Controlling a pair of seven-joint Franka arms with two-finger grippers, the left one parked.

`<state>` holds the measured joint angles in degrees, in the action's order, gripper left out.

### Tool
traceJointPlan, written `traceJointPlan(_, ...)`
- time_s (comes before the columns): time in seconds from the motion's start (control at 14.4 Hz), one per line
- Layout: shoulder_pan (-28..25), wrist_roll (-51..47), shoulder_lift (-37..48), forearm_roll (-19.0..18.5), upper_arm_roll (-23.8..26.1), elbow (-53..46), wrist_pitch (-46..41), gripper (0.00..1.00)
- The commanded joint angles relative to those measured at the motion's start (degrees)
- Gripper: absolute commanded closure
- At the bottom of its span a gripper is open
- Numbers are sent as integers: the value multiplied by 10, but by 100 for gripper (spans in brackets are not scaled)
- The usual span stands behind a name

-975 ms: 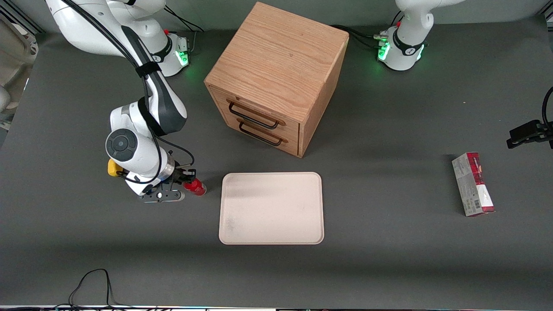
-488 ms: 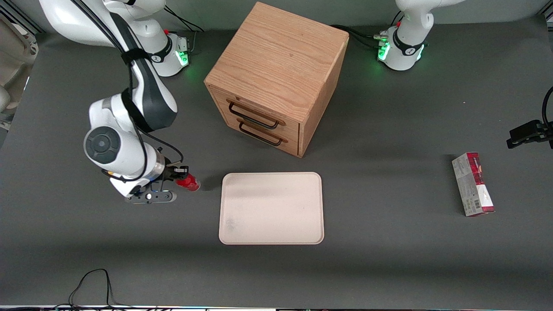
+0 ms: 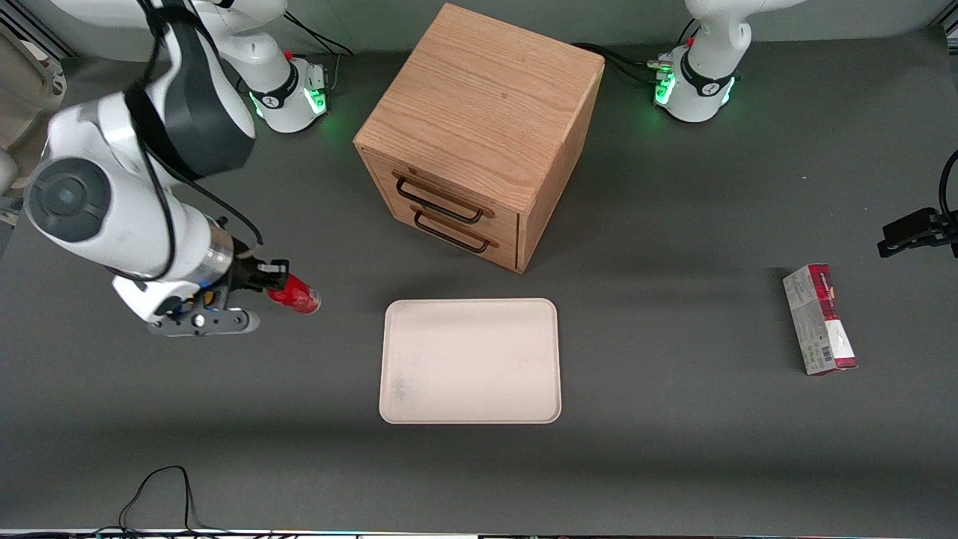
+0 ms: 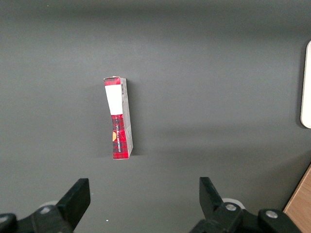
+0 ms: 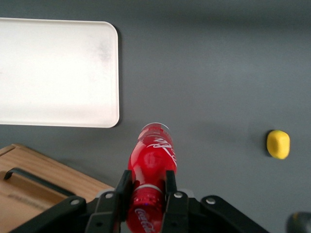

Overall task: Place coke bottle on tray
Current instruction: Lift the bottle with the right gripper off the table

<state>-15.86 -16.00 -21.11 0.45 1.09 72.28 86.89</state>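
White Coca-Cola script on coke bottle [image 5: 151, 160]; carton [image 4: 119, 119] print unreadable

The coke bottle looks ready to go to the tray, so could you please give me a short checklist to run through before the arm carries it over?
1. Grip: the end effector has its fingers closed on the coke bottle near the cap end. Ok.
2. Lift: in the right wrist view the bottle hangs above the table. Ok.
3. Landing spot: the tray shows a bare surface with nothing on it. Ok.
4. Path: no object lies between bottle and tray in the front view. Ok.
5. Neighbours: the wooden drawer box stands farther from the front camera than the tray, apart from it. Ok.
6. Grip firmness: cannot tell.
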Motion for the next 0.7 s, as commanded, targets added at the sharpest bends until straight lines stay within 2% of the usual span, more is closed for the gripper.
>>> traceJointPlan(0.0, 0, 10, -8, -2, -1, -42, -35, 100)
traceJointPlan(0.28, -6, -19, -27, 2, 6, -77, -33, 100)
traceJointPlan(0.63, -18, -94, -128, -1, 49, -187, -33, 100)
